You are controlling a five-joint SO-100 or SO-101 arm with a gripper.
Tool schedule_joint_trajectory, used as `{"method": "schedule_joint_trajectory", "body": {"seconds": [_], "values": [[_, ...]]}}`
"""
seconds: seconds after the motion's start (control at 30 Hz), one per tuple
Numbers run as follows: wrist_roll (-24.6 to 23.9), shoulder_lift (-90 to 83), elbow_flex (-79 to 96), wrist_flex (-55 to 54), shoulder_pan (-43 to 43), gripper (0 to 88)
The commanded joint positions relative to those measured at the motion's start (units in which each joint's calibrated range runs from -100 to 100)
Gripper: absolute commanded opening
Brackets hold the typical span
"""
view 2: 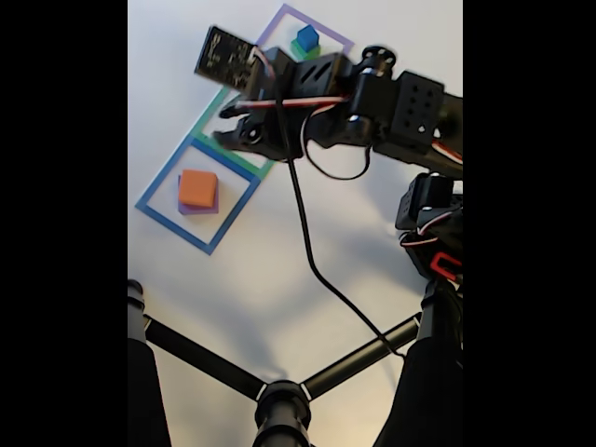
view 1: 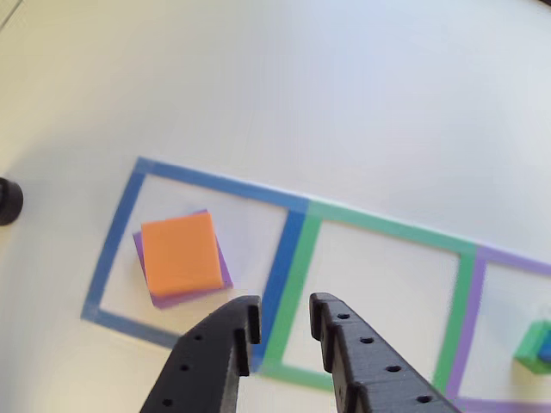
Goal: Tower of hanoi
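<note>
Inside blue tape square (view 1: 110, 249), one orange block (view 1: 181, 255) atop one purple block (view 1: 185, 297), gripper (view 1: 284, 331) parted, empty.

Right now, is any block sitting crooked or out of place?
Yes. The orange block on the purple block is twisted against the blue tape square and shifted, leaving purple showing on two sides. The open claw holds nothing.
</note>
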Motion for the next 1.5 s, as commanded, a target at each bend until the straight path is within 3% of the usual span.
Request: {"method": "schedule_joint_trajectory", "body": {"seconds": [0.0,0.23,0.5,0.93,1.0,1.03,1.17,1.47], "values": [[0.00,-2.60,-15.08,17.51,5.94,0.0],[0.00,1.08,-31.71,35.64,17.38,0.0],[0.00,0.36,-38.26,41.14,28.82,0.0],[0.00,-5.41,-31.44,40.42,47.50,1.2],[0.00,-8.05,-25.99,37.75,48.87,3.0],[0.00,-9.98,-21.63,35.07,49.41,10.8],[0.00,-20.71,1.64,18.97,50.70,21.3],[0.00,-32.81,42.62,-19.40,49.79,31.2]]}}
